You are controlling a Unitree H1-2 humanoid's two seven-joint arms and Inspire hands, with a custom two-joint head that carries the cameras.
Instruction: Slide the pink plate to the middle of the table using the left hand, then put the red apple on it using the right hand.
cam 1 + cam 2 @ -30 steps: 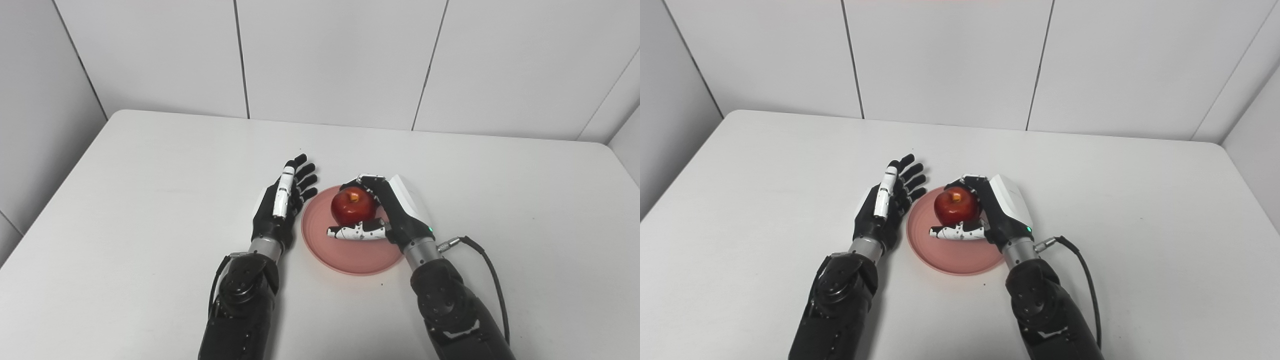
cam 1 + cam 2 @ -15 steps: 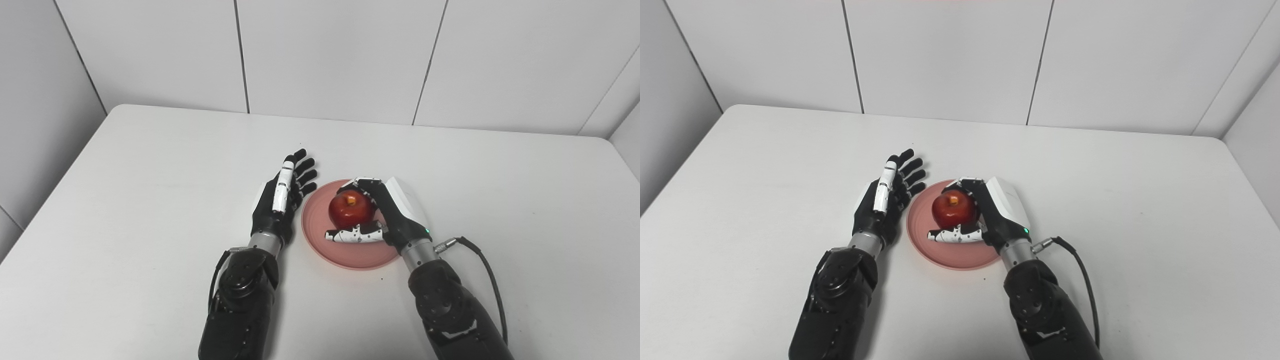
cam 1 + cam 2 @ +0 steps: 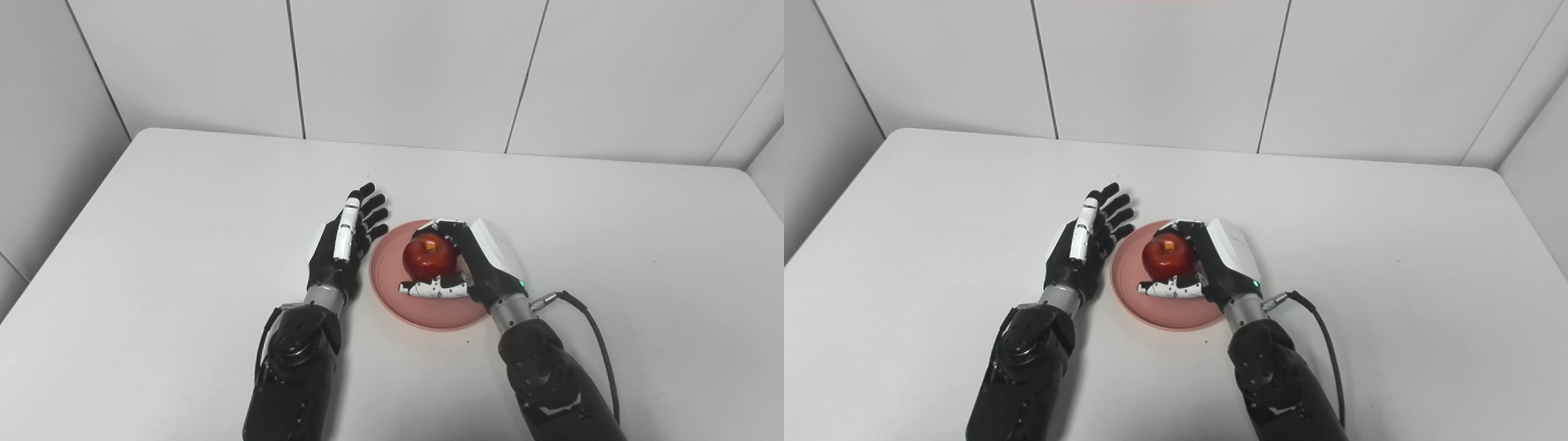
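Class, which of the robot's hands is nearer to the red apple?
Right. The right hand wraps the red apple over the pink plate; the left hand lies open beside the plate's left rim.

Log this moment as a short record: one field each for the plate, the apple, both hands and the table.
plate: pink plate, flat on the table near its middle
apple: red apple, over the plate's far half, stem end up; whether it rests on the plate cannot be told
right hand: right hand, fingers and thumb wrapped around the apple
left hand: left hand, open, fingers spread, beside the plate's left rim, holding nothing
table: white table
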